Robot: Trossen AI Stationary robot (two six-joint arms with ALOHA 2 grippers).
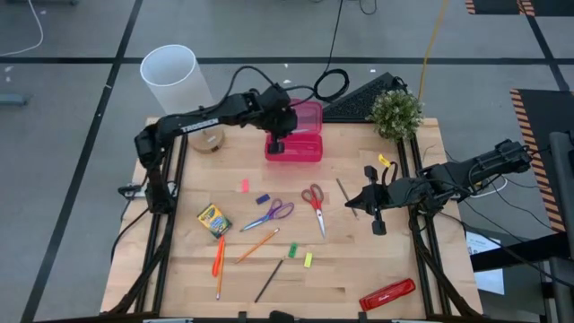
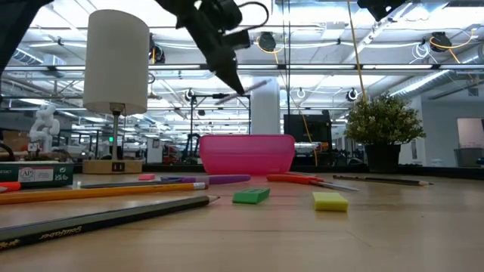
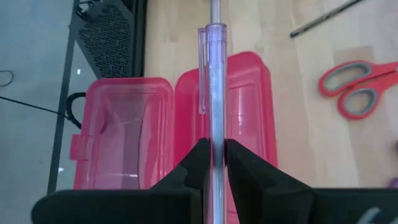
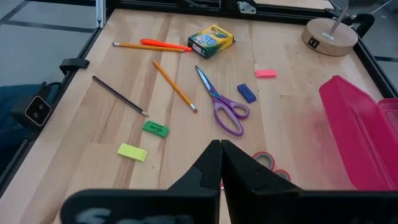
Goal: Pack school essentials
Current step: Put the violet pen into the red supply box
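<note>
Left gripper (image 3: 214, 163) upper centre of high view, above the open pink case (image 1: 294, 144); jaws clamped on a clear pen (image 3: 214, 93). Right gripper (image 4: 221, 158) at right, over the desk (image 1: 359, 260), jaws closed, empty. Still lying mid-desk: red scissors (image 1: 314, 202), purple scissors (image 1: 272, 213), crayon box (image 1: 213, 219), orange pencil (image 1: 256, 245), green eraser (image 1: 292, 250), yellow eraser (image 1: 308, 259).

Scissors (image 1: 314, 203) lie before the case (image 1: 294, 144) (plant (image 1: 395, 112) to its right).
</note>
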